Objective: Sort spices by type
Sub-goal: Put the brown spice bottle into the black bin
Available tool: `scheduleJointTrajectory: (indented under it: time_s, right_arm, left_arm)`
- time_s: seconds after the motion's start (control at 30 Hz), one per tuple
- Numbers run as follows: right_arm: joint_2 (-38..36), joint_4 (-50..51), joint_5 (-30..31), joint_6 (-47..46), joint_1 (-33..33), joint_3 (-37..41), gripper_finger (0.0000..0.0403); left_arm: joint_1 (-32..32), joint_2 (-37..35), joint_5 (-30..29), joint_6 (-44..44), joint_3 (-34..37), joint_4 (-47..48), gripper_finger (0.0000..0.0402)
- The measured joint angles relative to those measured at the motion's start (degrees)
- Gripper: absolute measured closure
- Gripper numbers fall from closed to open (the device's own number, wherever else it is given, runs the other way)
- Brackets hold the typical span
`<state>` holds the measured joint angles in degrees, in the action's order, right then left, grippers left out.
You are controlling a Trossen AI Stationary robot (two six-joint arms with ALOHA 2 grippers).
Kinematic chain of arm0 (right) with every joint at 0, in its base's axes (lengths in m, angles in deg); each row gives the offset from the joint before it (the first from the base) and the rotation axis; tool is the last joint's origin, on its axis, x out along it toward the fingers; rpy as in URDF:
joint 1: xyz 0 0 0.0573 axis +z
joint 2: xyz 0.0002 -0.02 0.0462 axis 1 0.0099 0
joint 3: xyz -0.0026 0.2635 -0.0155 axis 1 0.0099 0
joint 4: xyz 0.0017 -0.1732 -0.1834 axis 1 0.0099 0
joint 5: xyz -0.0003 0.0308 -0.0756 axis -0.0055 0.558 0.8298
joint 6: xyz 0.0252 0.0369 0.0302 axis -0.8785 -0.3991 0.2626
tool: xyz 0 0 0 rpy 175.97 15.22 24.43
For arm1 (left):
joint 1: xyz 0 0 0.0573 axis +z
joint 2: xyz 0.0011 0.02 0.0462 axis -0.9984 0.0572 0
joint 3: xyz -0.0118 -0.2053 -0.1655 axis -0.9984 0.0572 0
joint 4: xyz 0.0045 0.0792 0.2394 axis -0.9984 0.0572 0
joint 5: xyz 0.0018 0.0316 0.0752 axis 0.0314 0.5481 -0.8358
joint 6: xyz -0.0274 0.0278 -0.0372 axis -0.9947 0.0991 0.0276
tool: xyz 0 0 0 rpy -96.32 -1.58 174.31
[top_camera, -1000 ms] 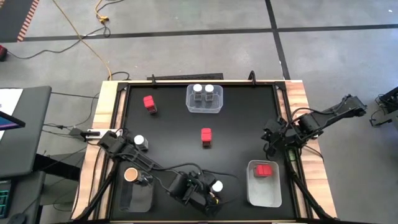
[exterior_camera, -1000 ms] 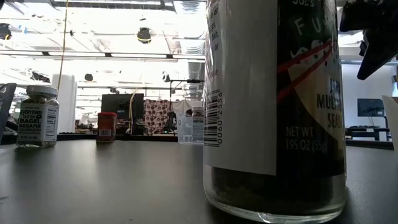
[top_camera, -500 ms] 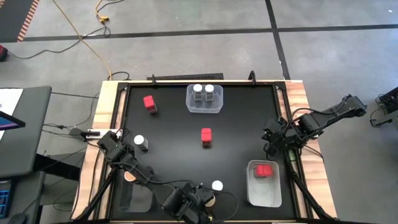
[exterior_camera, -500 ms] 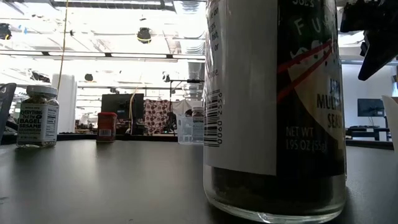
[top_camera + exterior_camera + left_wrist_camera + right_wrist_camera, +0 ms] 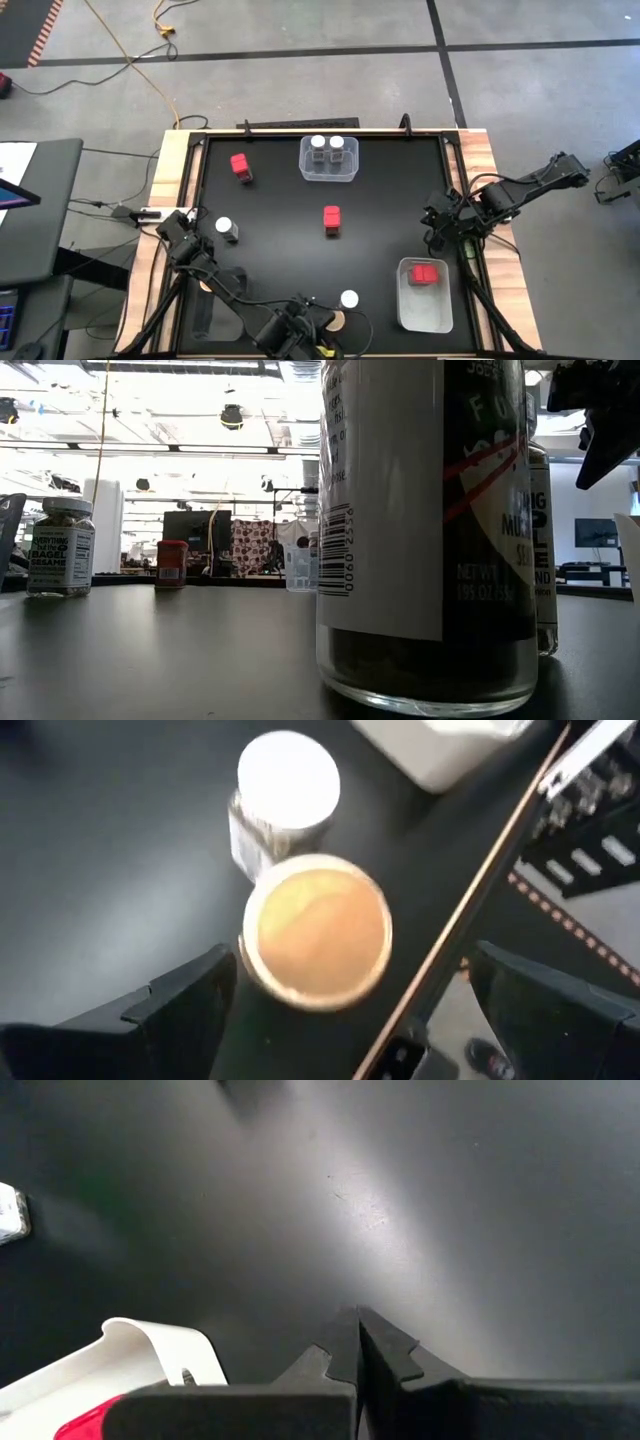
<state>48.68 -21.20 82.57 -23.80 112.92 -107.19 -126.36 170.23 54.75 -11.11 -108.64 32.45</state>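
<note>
I have the left claw [image 5: 318, 335] at the near edge of the surface [image 5: 380, 180], its fingers [image 5: 180, 1005] spread wide either side of a tan-lidded jar [image 5: 316, 930] without touching it. A white-lidded jar [image 5: 349, 298] stands just beside that one (the two nearly touch). The right claw [image 5: 437, 240] waits at the right edge, pressed together on nothing, just behind the bin [image 5: 405, 310] holding a red box [image 5: 425, 273]. Two white-lidded jars [image 5: 327, 143] sit in the far bin [image 5: 305, 172]. Loose on the surface: two more red boxes [image 5: 241, 165], [image 5: 332, 219] and another white-lidded jar [image 5: 225, 229] at left.
</note>
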Motion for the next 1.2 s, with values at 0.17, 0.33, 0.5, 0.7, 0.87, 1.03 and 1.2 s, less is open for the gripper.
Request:
scheduleJointTrajectory:
  time_s: [0.17,0.33,0.5,0.7,0.87,1.03,1.2]
  right_arm:
    - [0.00,0.00,0.00,0.15,0.00,0.00,0.0381]
    - [0.00,0.00,0.00,0.15,0.00,0.00,0.0381]
    - [0.00,0.00,0.00,0.54,0.00,0.00,0.0381]
    - [0.00,0.00,0.00,0.85,0.00,0.00,0.0381]
    - [-0.01,0.00,0.00,0.89,0.00,0.01,0.0381]
    - [0.00,0.00,0.00,1.06,0.00,0.02,0.0381]
    - [0.00,0.00,0.00,1.46,0.00,0.02,0.0381]
  left_arm:
    - [0.14,-0.34,-1.97,2.38,-1.69,-0.03,0.0021]
    - [0.05,-0.32,-1.84,3.06,-2.34,1.68,0.0021]
    - [0.07,-0.25,-1.93,1.20,-2.40,5.77,0.0021]
    - [-0.20,-0.17,-1.41,1.91,-2.40,4.28,0.0021]
    - [-0.50,-0.17,-1.36,2.12,-0.74,3.94,0.0021]
    - [-0.46,0.01,-0.98,2.75,0.86,0.80,0.0021]
    - [-0.50,-0.01,-1.02,5.88,2.48,-3.08,0.0021]
